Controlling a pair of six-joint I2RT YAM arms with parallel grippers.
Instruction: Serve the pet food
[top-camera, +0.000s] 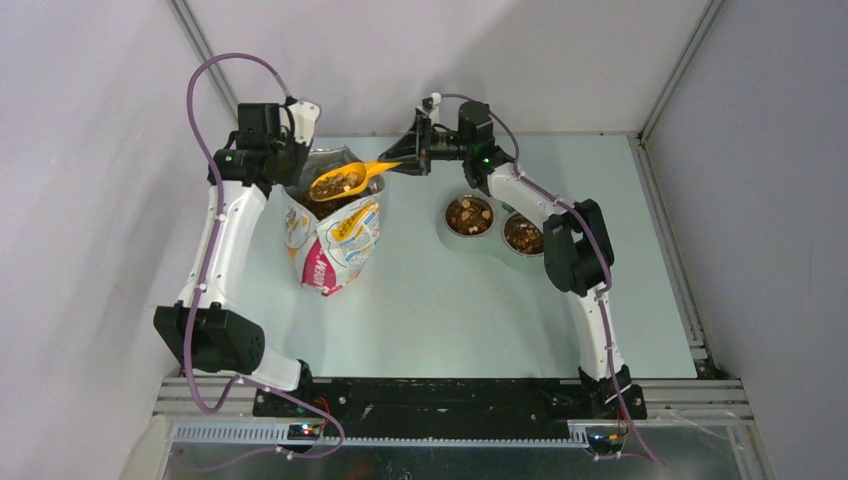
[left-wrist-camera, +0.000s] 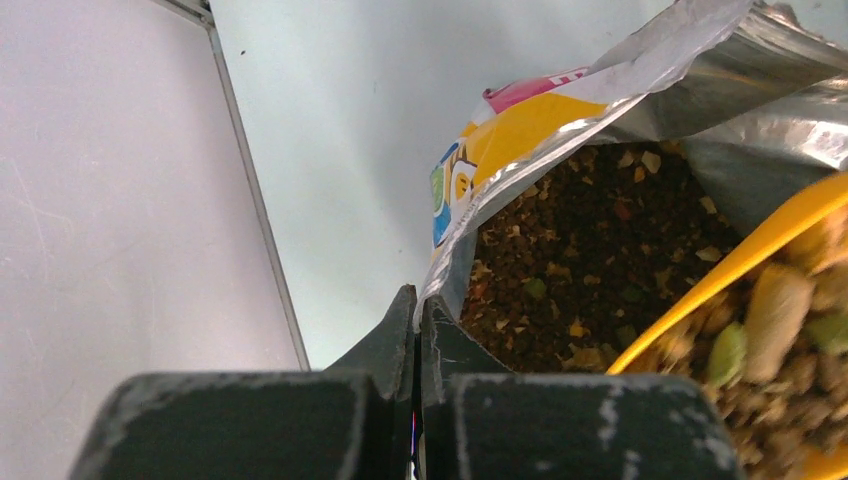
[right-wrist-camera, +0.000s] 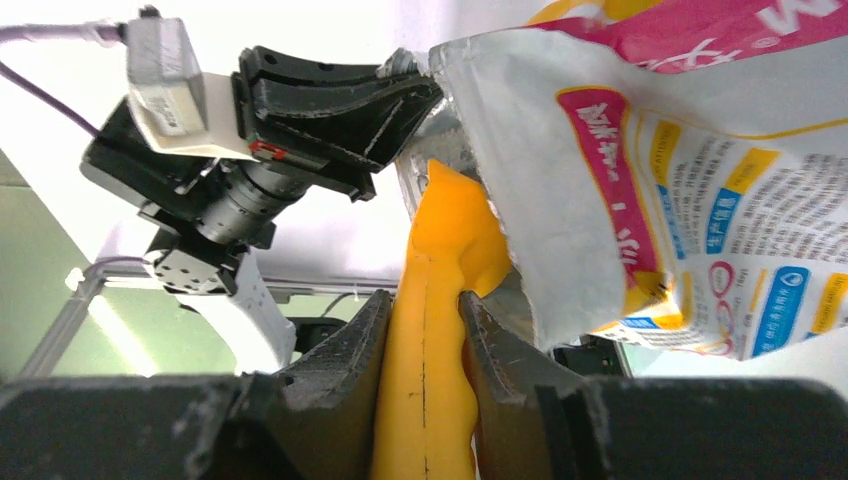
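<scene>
Yellow scoop (left-wrist-camera: 760, 250) cut by frame edge, its pet food (left-wrist-camera: 772, 312) blurred; right-hand bowl (top-camera: 522, 238) partly behind arm (top-camera: 540, 200).

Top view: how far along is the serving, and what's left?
Done: both bowls already hold kibble. In hand: the left gripper is shut on the bag rim, holding it open; the right gripper grips the yellow scoop, heaped with kibble, over the bag mouth. Left: carry this scoopful to a bowl and tip it; whether more is needed I can't tell.
</scene>
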